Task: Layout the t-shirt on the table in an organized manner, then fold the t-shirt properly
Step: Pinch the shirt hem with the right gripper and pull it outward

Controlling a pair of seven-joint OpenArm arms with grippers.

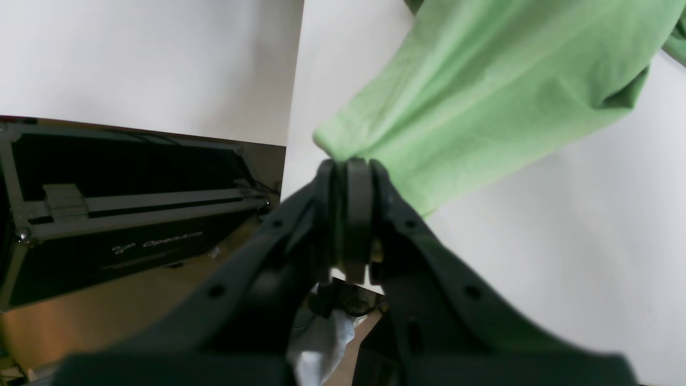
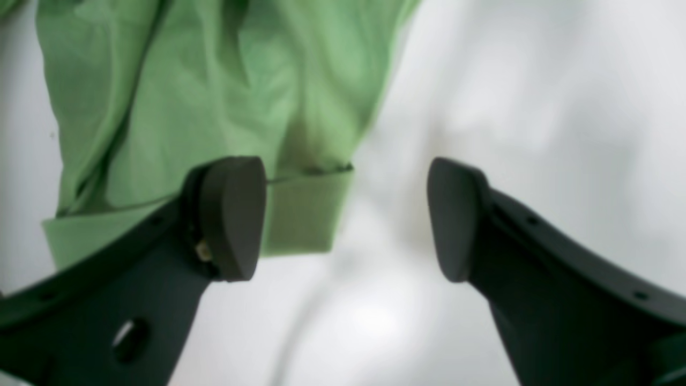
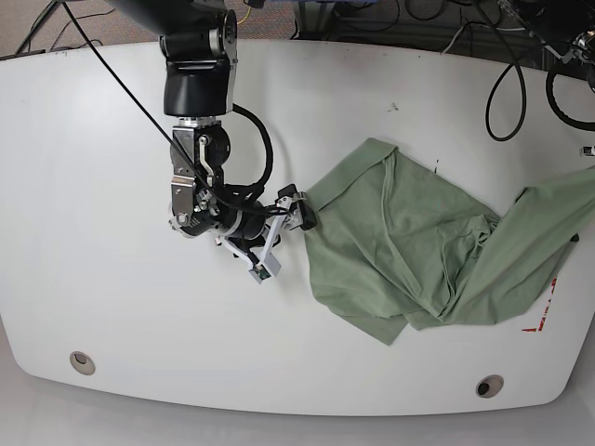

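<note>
The pale green t-shirt [image 3: 409, 251] lies crumpled on the right half of the white table [image 3: 112, 279], with one part stretched out to the base view's right edge. My left gripper [image 1: 349, 163] is shut on a corner of the t-shirt [image 1: 482, 80], and the cloth is pulled taut up and to the right above the table [image 1: 589, 214]; this gripper is outside the base view. My right gripper [image 2: 345, 220] is open just over the table [image 2: 536, 80]; a hemmed edge of the t-shirt [image 2: 300, 214] sits beside its left fingertip [image 2: 236, 214]. In the base view that right gripper [image 3: 299, 209] is at the shirt's left edge.
A black case marked OpenArm [image 1: 134, 214] stands beyond the table edge in the left wrist view. Cables [image 3: 507, 84] hang over the table's back right. Two grommet holes [image 3: 82, 360] [image 3: 489, 385] sit near the front edge. Red tape [image 3: 548, 307] shows by the shirt.
</note>
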